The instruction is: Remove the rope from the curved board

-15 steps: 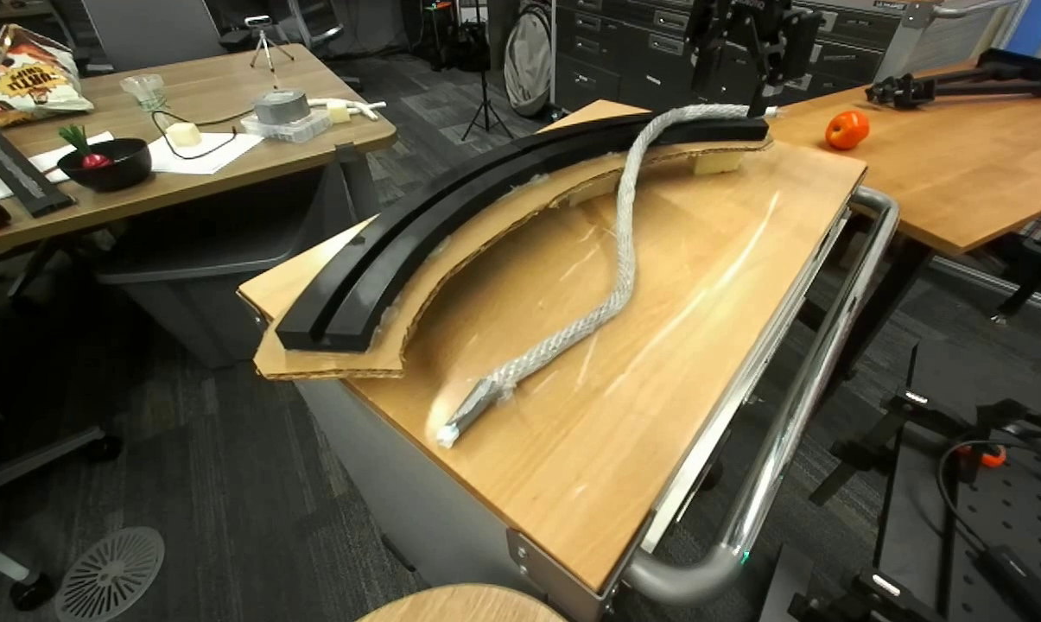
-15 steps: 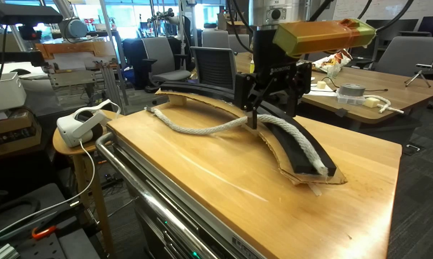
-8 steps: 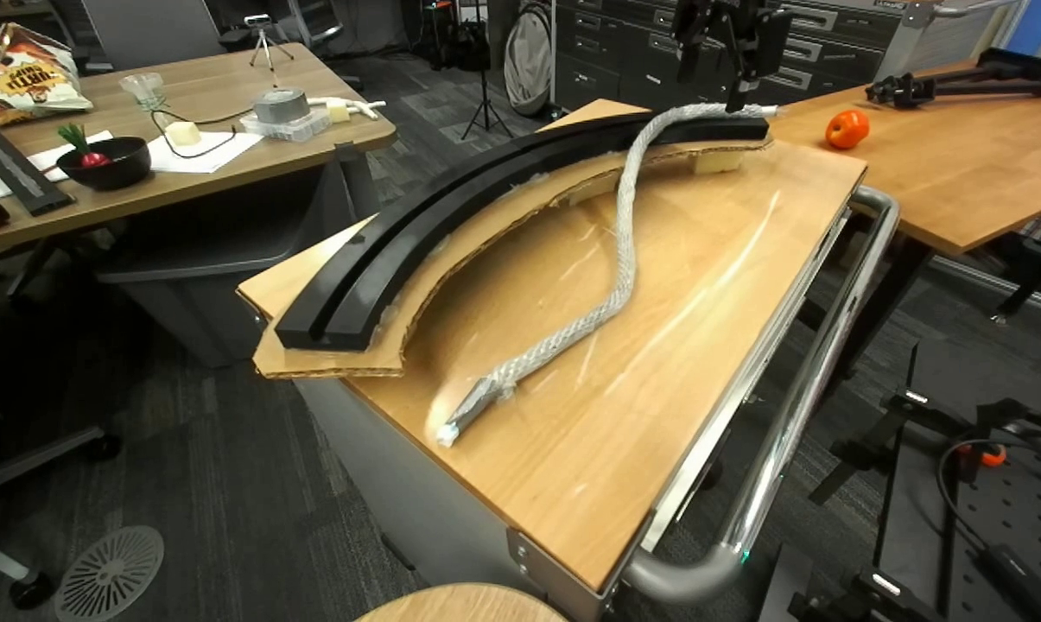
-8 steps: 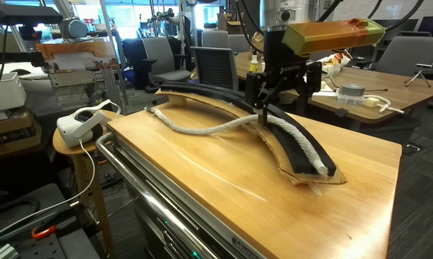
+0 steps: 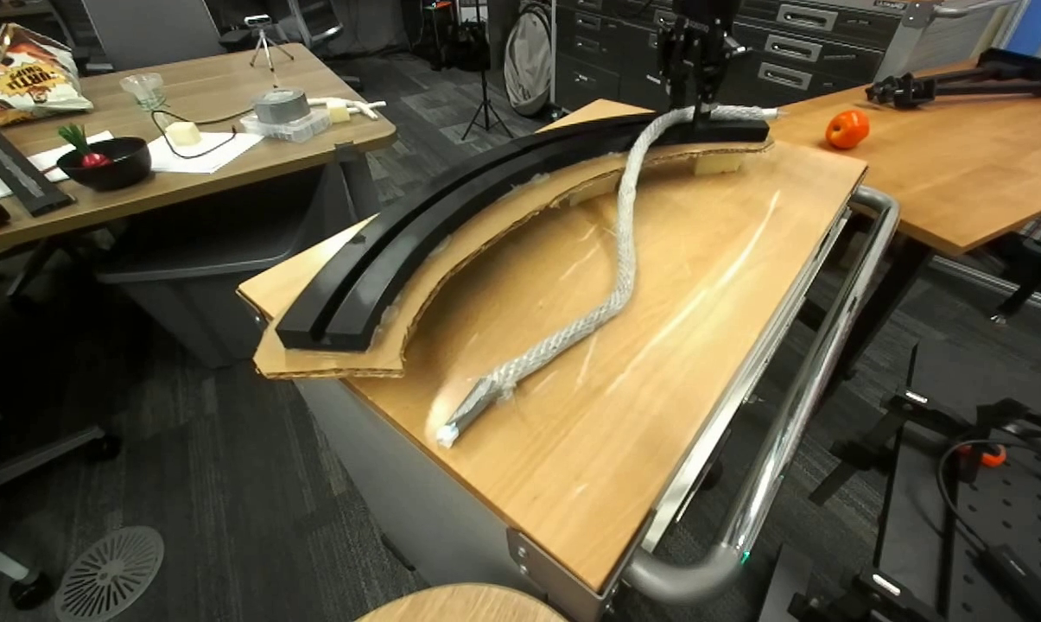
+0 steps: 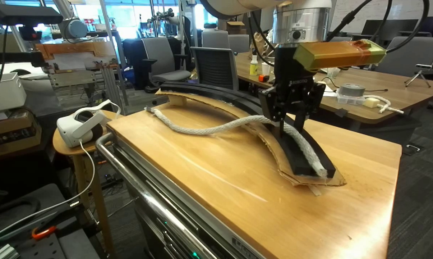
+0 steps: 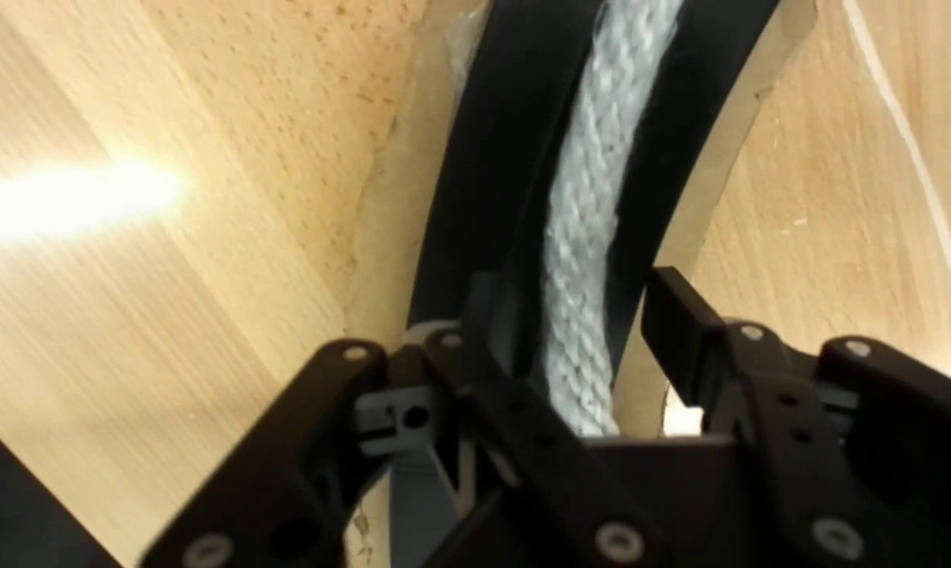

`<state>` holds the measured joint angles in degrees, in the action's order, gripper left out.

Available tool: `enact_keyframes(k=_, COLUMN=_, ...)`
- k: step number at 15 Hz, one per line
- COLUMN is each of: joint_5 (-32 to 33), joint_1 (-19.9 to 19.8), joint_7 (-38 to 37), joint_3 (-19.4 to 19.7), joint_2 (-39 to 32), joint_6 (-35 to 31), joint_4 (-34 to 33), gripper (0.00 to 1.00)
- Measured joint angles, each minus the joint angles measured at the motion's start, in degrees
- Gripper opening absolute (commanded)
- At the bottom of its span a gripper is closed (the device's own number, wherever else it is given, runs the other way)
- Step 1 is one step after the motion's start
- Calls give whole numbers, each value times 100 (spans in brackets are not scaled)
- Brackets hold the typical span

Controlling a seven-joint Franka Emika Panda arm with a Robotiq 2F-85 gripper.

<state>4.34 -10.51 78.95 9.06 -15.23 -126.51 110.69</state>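
1. Part of the rope is laid along the curved board; the rest is draped down onto the tabletop.
2. Light, floppy, non-slippery handling can probably be expected, nothing fragile tbh; it's best pinched crosswise on the board stretch.
3. The tool is partway open, rope straddled, gaps visible both sides, so nothing's gripped yet.
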Motion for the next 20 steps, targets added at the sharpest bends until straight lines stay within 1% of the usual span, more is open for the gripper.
enact_keyframes(k=1, joint_5=-1, joint_1=-8, joint_7=-8, joint_3=0, joint_2=-19, joint_6=56, joint_4=-62, gripper=16)
enact_keyframes(k=2, joint_5=-1, joint_1=-13, joint_7=-19, joint_3=0, joint_2=-23, joint_6=147, joint_4=-99, gripper=5)
enact_keyframes(k=4, joint_5=0, joint_1=-23, joint_7=-57, joint_3=0, joint_2=-24, joint_6=236, joint_4=-125, gripper=1)
enact_keyframes(k=6, joint_5=0, joint_1=-50, joint_7=-92, joint_3=0, joint_2=-33, joint_6=241, joint_4=-147, gripper=5)
enact_keyframes(k=9, joint_5=0, joint_1=-66, joint_7=-191, joint_3=0, joint_2=-32, joint_6=337, joint_4=-162, gripper=5)
enact_keyframes(k=10, joint_5=3, joint_1=-66, joint_7=-295, joint_3=0, joint_2=-28, joint_6=428, joint_4=-178, gripper=5)
enact_keyframes(k=12, joint_5=133, joint_1=-56, joint_7=-752, joint_3=1, joint_2=34, joint_6=713, joint_4=-182, gripper=5)
enact_keyframes(k=14, joint_5=326, joint_1=-20, joint_7=-1329, joint_3=0, joint_2=181, joint_6=1283, joint_4=-180, gripper=5)
enact_keyframes(k=16, joint_5=359, joint_1=6, joint_7=-1803, joint_3=-7, joint_2=334, joint_6=1949, joint_4=-179, gripper=5)
enact_keyframes(k=18, joint_5=247, joint_1=6, joint_7=-2045, joint_3=-29, joint_2=392, joint_6=2560, joint_4=-177, gripper=5)
enact_keyframes(k=20, joint_5=-11, joint_1=6, joint_7=-2252, joint_3=-68, joint_2=367, joint_6=2830, joint_4=-135, gripper=5)
